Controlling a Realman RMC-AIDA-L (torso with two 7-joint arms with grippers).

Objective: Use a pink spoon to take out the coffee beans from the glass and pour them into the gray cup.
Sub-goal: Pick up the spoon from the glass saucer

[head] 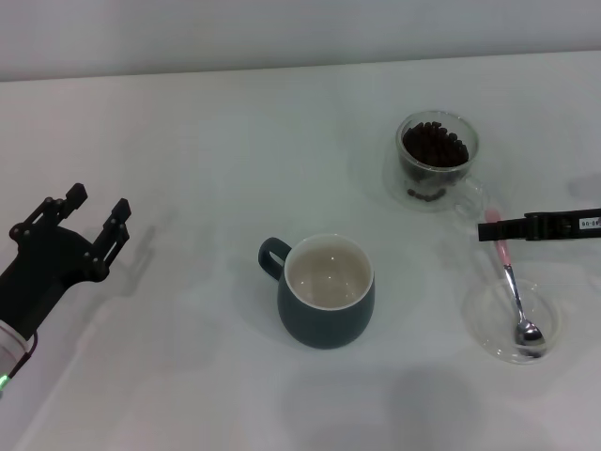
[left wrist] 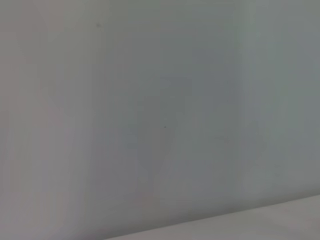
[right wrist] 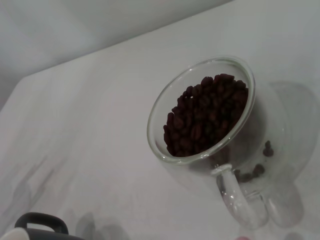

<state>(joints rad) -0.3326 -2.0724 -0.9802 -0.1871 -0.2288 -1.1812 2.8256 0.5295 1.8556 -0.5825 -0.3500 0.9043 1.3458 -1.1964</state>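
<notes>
Many glossy oval coffee beans [head: 435, 147] in the clear double-walled glass [head: 414, 191].

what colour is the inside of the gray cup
Off-white, plain and empty; the gray cup shows it best in the head view.

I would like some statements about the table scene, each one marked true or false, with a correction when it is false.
1. The glass holds coffee beans. True.
2. The gray cup already has beans inside. False: its pale inside is empty.
3. The bowl of the pink spoon rests in a shallow clear dish. True.
4. The left gripper holds the spoon. False: it is open and empty, far to the left of the cup.
5. The right gripper is at the spoon's handle end, between the glass and the dish. True.
6. The cup's handle points toward the glass. False: it points the other way, to the left.
</notes>
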